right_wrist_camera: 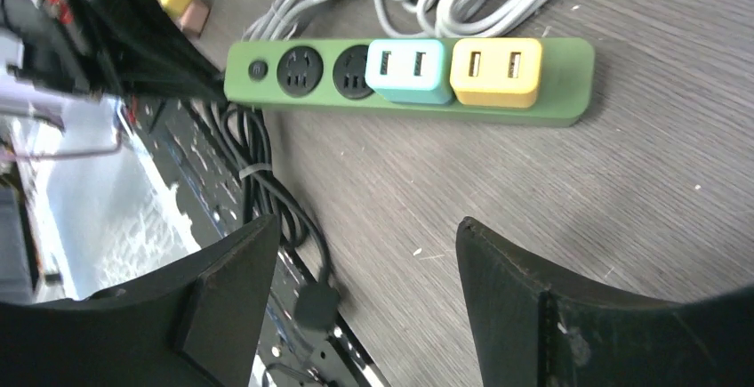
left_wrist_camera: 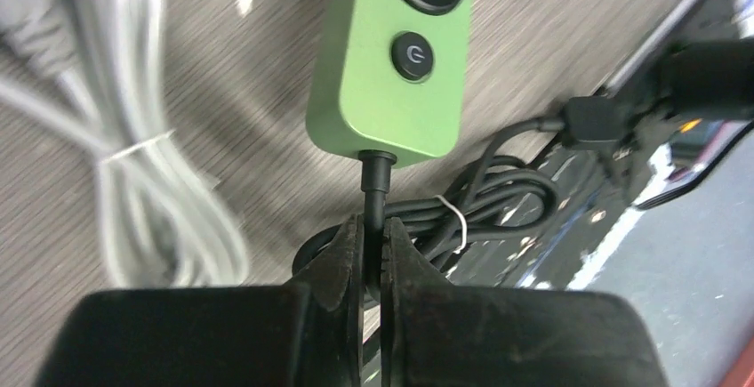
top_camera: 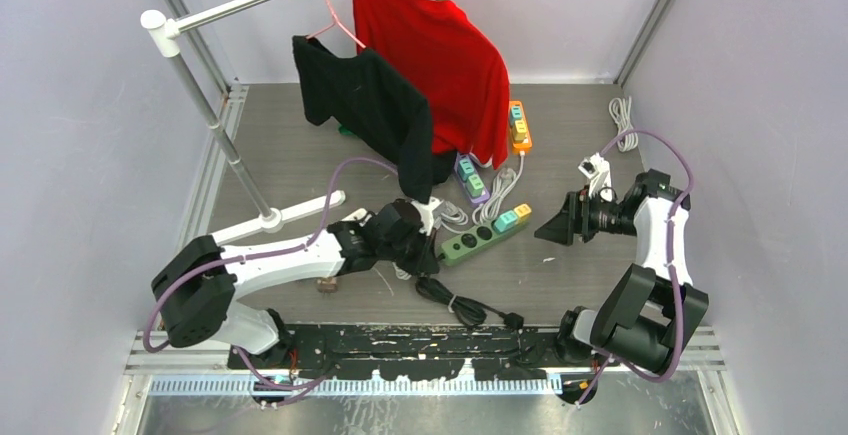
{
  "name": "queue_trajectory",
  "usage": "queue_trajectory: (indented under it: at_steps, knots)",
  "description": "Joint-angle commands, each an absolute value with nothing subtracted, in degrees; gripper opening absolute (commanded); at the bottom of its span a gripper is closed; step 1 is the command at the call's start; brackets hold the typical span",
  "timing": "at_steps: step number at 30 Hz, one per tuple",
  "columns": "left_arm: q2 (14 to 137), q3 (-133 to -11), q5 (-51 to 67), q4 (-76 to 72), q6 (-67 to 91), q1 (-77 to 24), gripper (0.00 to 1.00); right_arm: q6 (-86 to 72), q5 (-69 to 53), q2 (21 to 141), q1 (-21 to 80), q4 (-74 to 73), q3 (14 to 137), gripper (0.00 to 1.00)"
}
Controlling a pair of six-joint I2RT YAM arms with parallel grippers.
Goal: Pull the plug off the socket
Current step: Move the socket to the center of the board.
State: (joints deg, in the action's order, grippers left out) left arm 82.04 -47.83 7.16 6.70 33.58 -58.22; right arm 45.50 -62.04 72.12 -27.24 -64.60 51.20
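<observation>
Right now the left gripper is clenched on the black cord, just where it leaves the end of the green power strip. Both fingers squeeze the cord between them. The strip's end with its round power button lies just beyond the fingertips. A tied coil of black cable lies beside the fingers on one side, and white cables lie well off on the other.

The right gripper is released, its fingers spread wide and grasping nothing above the table. The strip lies crosswise ahead of its fingertips, apart from them. The teal plug is seated in the strip straight ahead of the gap between the fingers. The yellow plug touches it, ahead of the finger on the right of that view.
</observation>
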Motion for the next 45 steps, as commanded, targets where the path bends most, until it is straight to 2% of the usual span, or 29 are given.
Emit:
queue_trajectory:
  at_steps: [1, 4, 6, 10, 15, 18, 20, 25, 32, 37, 40, 45]
  knots:
    - [78.20, -47.77, 12.53, 20.75, 24.18, -54.79, 0.00, 69.36, -61.52, 70.52, -27.53, -80.45, 55.14, 0.79]
    - [79.14, -48.57, 13.88, 25.43, 22.01, -54.02, 0.00, 91.37, -58.64, 70.53, -27.53, -90.44, 56.67, 0.90]
    - [80.89, -49.53, 13.80, 27.86, 21.16, -53.99, 0.01, 99.05, -57.60, 70.87, -27.54, -93.87, 57.59, 0.94]
    - [86.72, -53.71, 13.12, 34.19, 20.10, -53.92, 0.09, 110.03, -56.58, 73.02, -27.51, -98.80, 59.02, 0.96]
    - [86.43, -57.17, 7.26, 38.28, 22.63, -53.95, 0.44, 110.21, -56.69, 73.81, -27.53, -98.96, 58.27, 0.96]
    - [80.43, -55.34, 6.26, 34.81, 24.75, -53.95, 0.57, 110.21, -56.43, 73.46, -27.51, -98.96, 56.25, 0.95]
    - [75.51, -54.04, 5.76, 32.08, 25.66, -53.95, 0.63, 110.21, -57.05, 72.97, -27.51, -98.96, 53.94, 0.94]
    - [63.69, -50.32, 6.72, 24.45, 27.38, -53.95, 0.64, 108.93, -61.32, 70.94, -27.58, -98.67, 49.20, 0.94]
    - [50.98, -38.08, 5.30, -0.76, 32.34, -53.92, 0.93, 102.55, -67.92, 68.33, -27.62, -93.43, 44.86, 0.93]
    - [52.66, -35.26, 6.94, -8.57, 26.37, -53.93, 0.93, 97.09, -68.65, 68.57, -27.60, -89.78, 45.19, 0.93]
    - [58.83, -38.31, 11.87, -7.38, 20.41, -54.31, 0.91, 96.77, -69.06, 69.89, -27.68, -89.93, 45.53, 0.93]
    - [70.08, -45.13, 9.96, -0.86, 11.61, -56.16, 0.90, 96.65, -69.54, 71.21, -27.84, -90.30, 46.15, 0.92]
